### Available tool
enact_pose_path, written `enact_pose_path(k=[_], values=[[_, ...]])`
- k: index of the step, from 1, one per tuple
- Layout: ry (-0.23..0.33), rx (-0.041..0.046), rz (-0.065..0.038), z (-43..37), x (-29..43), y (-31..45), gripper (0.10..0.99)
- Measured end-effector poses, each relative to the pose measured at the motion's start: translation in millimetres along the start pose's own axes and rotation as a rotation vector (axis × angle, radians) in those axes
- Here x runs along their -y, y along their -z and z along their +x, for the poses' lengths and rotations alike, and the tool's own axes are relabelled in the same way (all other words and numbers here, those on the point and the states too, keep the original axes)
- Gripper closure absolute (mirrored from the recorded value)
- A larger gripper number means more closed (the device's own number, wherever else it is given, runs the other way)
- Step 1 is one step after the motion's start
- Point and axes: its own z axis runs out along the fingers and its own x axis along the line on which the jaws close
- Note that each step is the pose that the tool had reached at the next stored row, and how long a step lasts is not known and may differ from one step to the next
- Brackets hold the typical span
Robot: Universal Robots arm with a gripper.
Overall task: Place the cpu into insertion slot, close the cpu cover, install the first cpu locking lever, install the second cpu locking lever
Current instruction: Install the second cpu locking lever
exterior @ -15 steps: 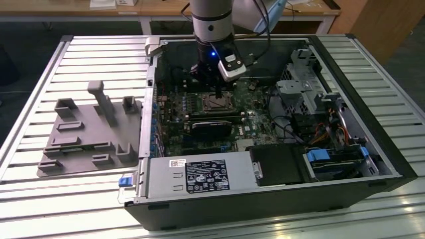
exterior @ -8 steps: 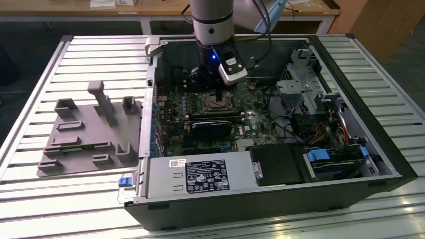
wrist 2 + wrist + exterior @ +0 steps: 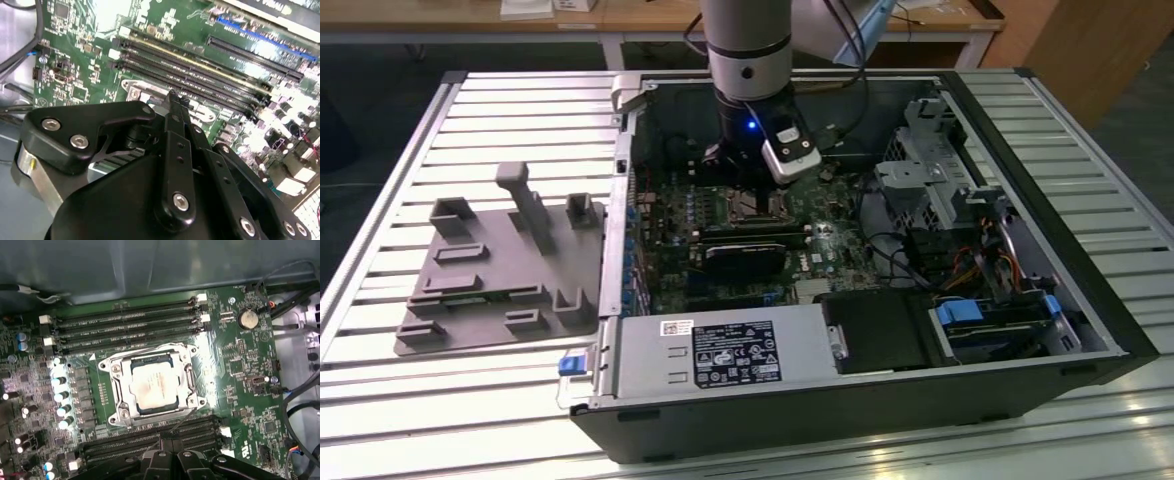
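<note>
In the first wrist view the cpu (image 3: 154, 385), pale silver and square, lies in the insertion slot (image 3: 150, 361). The silver cpu cover (image 3: 120, 392) lies flat over it as a frame. One thin wire lever (image 3: 189, 382) runs along one side of the cover. A second thin wire lever (image 3: 177, 422) slants away from the cover's corner toward my gripper. In the second wrist view my gripper (image 3: 175, 100) has its black fingers (image 3: 176, 150) together, tips just above the board beside the socket's metal corner (image 3: 134, 92). In the exterior view the gripper (image 3: 739, 186) hangs right over the socket (image 3: 755, 208).
Long black memory slots (image 3: 125, 322) flank the socket on both sides. A black graphics card (image 3: 744, 250) lies close beside the socket. Case walls, a drive cage (image 3: 941, 150) and cables (image 3: 907, 260) surround the board. A grey fixture plate (image 3: 500, 265) rests on the slatted table at the exterior view's left.
</note>
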Motion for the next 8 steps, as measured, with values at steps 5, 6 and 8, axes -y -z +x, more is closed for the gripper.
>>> enact_pose_path(k=[5,6,8], values=[[0.000,0.0000,0.000,-0.1,0.6,0.0,0.984],[0.000,-0.0027,0.001,-0.2,0.7,-0.1,0.984],[0.000,-0.0267,0.005,-0.3,0.7,-0.8,0.984]])
